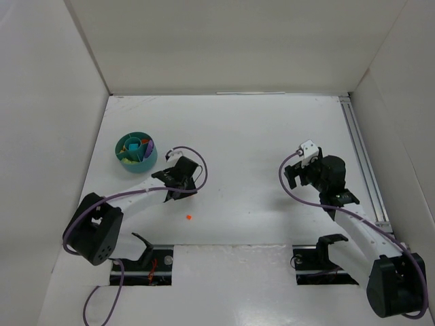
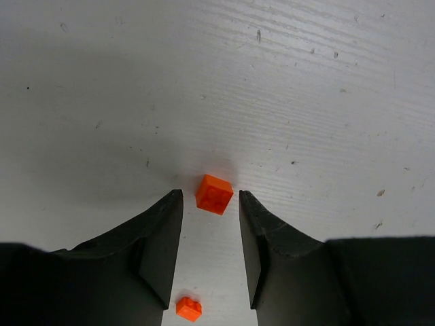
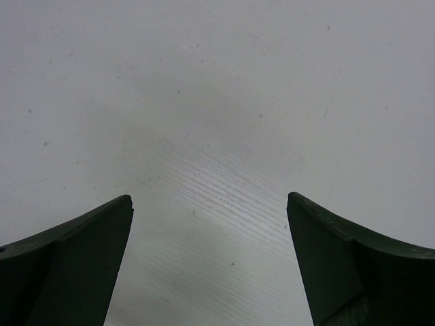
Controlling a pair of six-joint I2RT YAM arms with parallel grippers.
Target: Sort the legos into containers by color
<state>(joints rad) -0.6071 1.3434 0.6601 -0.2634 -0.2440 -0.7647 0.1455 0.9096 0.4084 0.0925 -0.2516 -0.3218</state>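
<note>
The small orange square plastic brick (image 2: 214, 193) I am after lies studs up on the white worktop (image 1: 258, 136), right between the tips of the left claw (image 2: 211, 194). From the left wrist camera I see the claw drawn narrow around it. A thin strip of worktop shows on each side of the brick, so neither finger is touching it and nothing is gripped. A second, smaller-looking orange plastic brick (image 2: 189, 308) sits further back in the gap between the same fingers, also loose on the worktop. In the overhead view it lies near the near edge, left of the middle.

The round teal plastic tub (image 1: 136, 151) stands toward the left edge of the worktop, about midway between the far and near edges. Purple, lime green and cyan bits show inside it, though I cannot tell which compartment holds which. The left claw hangs just beside the tub, on its near-right side, between the tub and the loose orange brick.

The right claw (image 3: 209, 200) is well apart, over the right half of the worktop. Its fingers are spread wide over bare surface, holding nothing.
</note>
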